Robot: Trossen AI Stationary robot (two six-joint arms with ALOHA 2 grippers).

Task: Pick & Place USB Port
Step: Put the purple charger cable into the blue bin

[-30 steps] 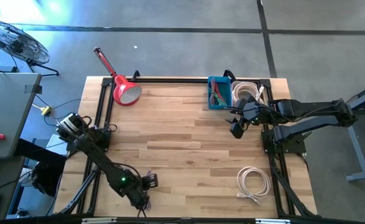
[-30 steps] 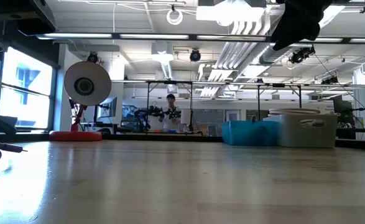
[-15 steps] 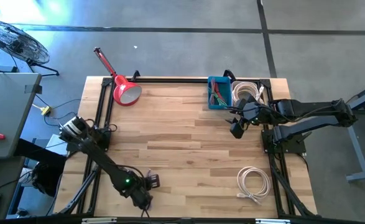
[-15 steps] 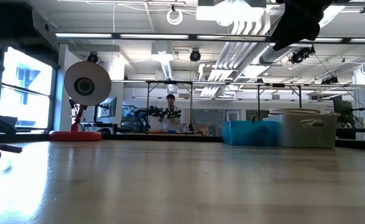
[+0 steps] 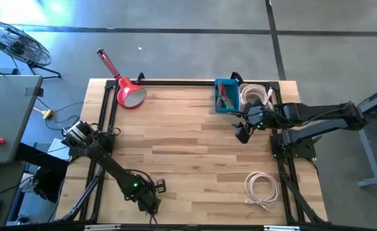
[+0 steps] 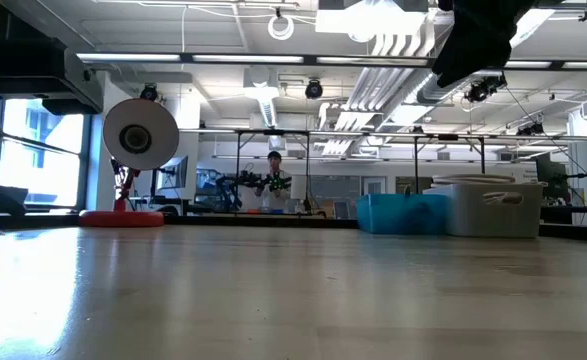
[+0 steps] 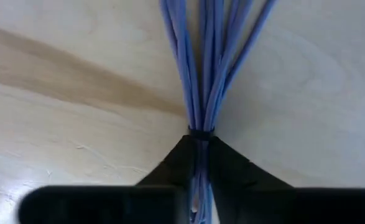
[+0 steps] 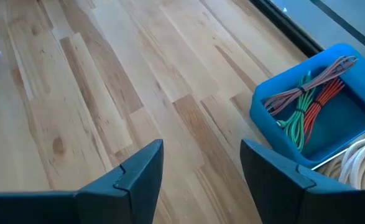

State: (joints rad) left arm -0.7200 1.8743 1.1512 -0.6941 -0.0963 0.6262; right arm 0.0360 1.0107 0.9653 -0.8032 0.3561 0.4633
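A bundle of blue-violet cables [image 7: 201, 62], bound by a thin black tie [image 7: 199, 132], shows in the left wrist view over bare wood. My left gripper [image 7: 199, 142] is shut on it. In the high view this gripper [image 5: 155, 189] is near the table's near edge, left of centre. My right gripper [image 5: 243, 133] is open and hovers high over the table's right half, just in front of the blue bin [image 5: 227, 95]. Its fingers [image 8: 138, 168] hold nothing. In the low view it [image 6: 478, 40] hangs near the picture's top. My left gripper pinches the cable bundle between its two fingers, just at the black tie [image 7: 199, 133] where the strands are gathered. The fingers come from above, pointing down at the tabletop. Beyond the tie the strands fan out over the wood; whether they rest on it I cannot tell.
The blue bin [image 8: 313, 112] holds green, red and pink cable bundles. A white bin [image 5: 257, 95] beside it holds a white cable. A coiled white cable [image 5: 262, 189] lies near the table's near right corner. A red lamp [image 5: 129, 95] stands at the far left. Bare wood [image 5: 188, 147] lies between.
My left gripper has shifted a little toward the table's right edge while closing. In the low view the dark cable end that lay on the tabletop at the picture's left edge has moved out of sight. My right arm has barely moved.
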